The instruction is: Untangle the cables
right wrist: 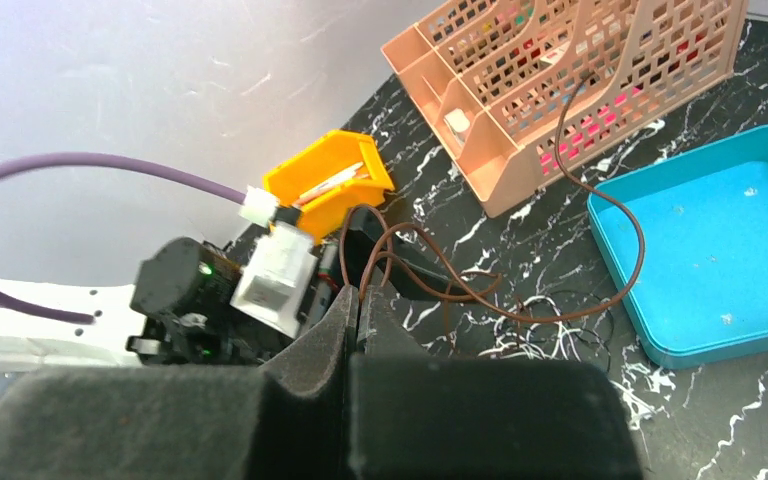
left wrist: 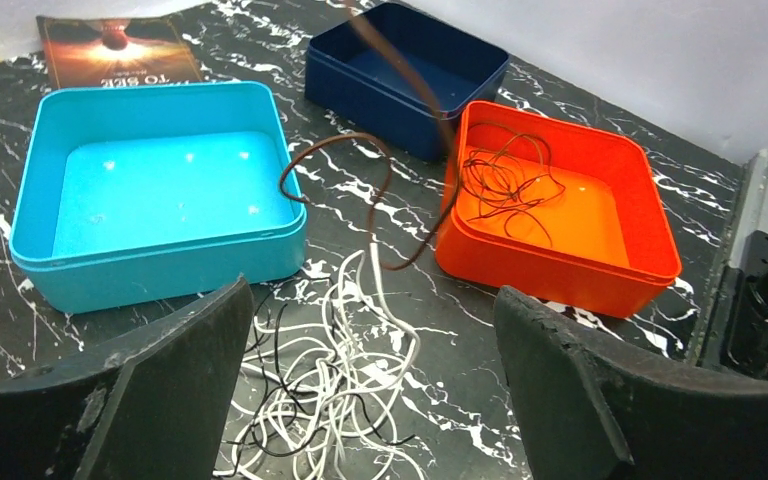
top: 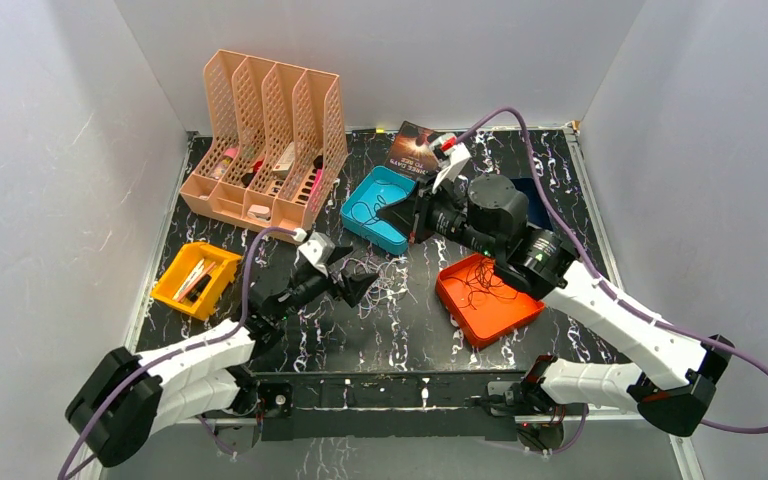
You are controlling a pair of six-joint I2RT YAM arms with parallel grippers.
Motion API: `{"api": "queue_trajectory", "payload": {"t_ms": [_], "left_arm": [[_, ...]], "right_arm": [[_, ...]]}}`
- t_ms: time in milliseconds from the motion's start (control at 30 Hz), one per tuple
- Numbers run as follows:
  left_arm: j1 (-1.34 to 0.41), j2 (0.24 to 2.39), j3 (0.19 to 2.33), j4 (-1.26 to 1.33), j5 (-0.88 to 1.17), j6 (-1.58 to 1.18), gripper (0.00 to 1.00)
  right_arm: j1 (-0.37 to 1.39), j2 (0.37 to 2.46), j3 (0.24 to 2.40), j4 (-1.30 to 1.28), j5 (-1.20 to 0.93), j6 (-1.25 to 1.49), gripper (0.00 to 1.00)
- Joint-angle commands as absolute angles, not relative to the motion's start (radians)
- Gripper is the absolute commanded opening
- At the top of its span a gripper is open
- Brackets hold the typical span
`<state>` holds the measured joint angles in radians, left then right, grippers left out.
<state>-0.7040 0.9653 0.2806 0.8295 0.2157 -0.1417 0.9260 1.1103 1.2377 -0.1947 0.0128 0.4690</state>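
- Right gripper (right wrist: 357, 300): fingers pressed together, clamping the brown cable (right wrist: 642, 245).
- Left gripper (left wrist: 372, 300): fingers spread wide, holding nothing, above the white-and-black cable tangle (left wrist: 345, 390).

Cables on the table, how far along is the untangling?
Done: one thin dark cable lies in the orange tray. In hand: the right gripper is shut on the brown cable, held above the table. Left: the white and black tangle sits under the open left gripper, and the teal tray looks empty.
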Motion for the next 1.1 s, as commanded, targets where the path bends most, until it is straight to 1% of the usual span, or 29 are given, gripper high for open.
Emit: {"api": "queue_trajectory", "payload": {"t_ms": [0,167,233,300,400,533,633,800,933,1067], "left_arm": [[-0.709,1.052,0.267,1.003,0.145,-0.147,0.87],[-0.713,1.162,0.276,1.065,0.048,-0.196,0.77],[-0.713,1.208,0.290,1.081,0.035,-0.214,0.73],[-0.713,1.251,0.303,1.096,0.025,-0.229,0.67],[-0.714,1.285,0.314,1.106,0.026,-0.238,0.62],[-0.714,1.253,0.283,1.104,-0.003,-0.250,0.61],[-0.714,1.188,0.246,1.090,-0.036,-0.257,0.64],[-0.711,1.020,0.242,0.888,-0.086,-0.274,0.67],[-0.709,0.922,0.243,0.773,-0.110,-0.272,0.70],[-0.709,0.869,0.265,0.675,-0.149,-0.272,0.74]], "right_arm": [[0.930,1.124,1.310,-0.101,0.002,0.498,0.00],[0.931,1.120,1.315,-0.092,-0.009,0.511,0.00],[0.931,1.114,1.317,-0.093,-0.005,0.512,0.00],[0.931,1.106,1.320,-0.096,0.000,0.512,0.00],[0.931,1.096,1.330,-0.124,0.033,0.491,0.00],[0.931,1.064,1.323,-0.187,0.140,0.451,0.00],[0.931,1.044,1.325,-0.265,0.255,0.422,0.00],[0.931,1.022,1.329,-0.480,0.513,0.422,0.00],[0.930,1.028,1.322,-0.727,0.717,0.518,0.00],[0.929,1.061,1.311,-0.976,0.835,0.685,0.02]]}}
